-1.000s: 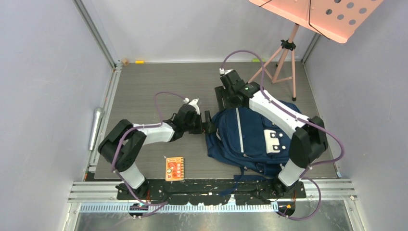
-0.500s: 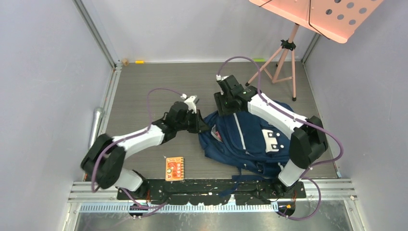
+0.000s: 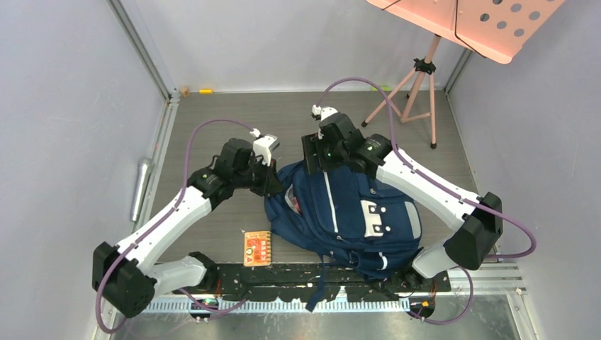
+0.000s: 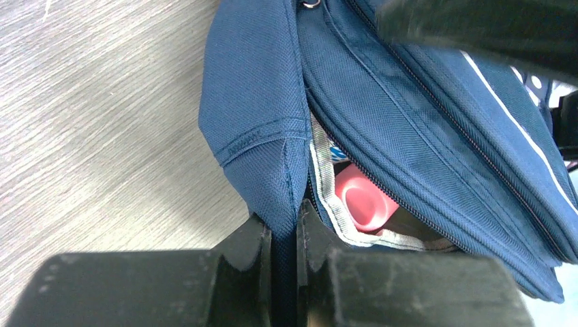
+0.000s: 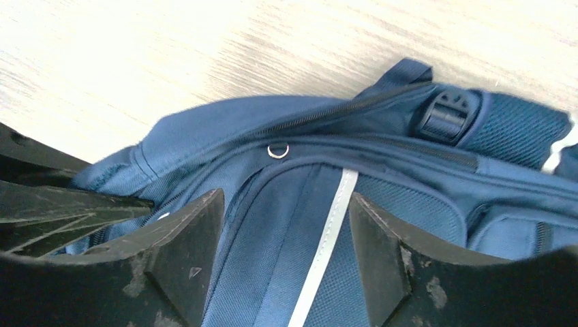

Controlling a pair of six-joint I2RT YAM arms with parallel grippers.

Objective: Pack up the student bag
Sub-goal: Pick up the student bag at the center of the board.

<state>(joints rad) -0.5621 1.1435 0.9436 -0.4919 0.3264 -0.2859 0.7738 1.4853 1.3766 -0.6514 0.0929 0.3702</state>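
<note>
1. You can read no word, number or brand name in any of the views.
2. Orange card [image 3: 257, 248] on the table: it carries rows of small printed marks, too small in the top view for you to make out.
3. White patch [image 3: 375, 217] on the front of the student bag [image 3: 305, 212]: you see only dark dots, no lettering that can be told.
4. Blue-and-white printed strip [image 4: 335, 151] inside the bag's open mouth, left wrist view: a pattern shows, mostly hidden and not legible.
</note>
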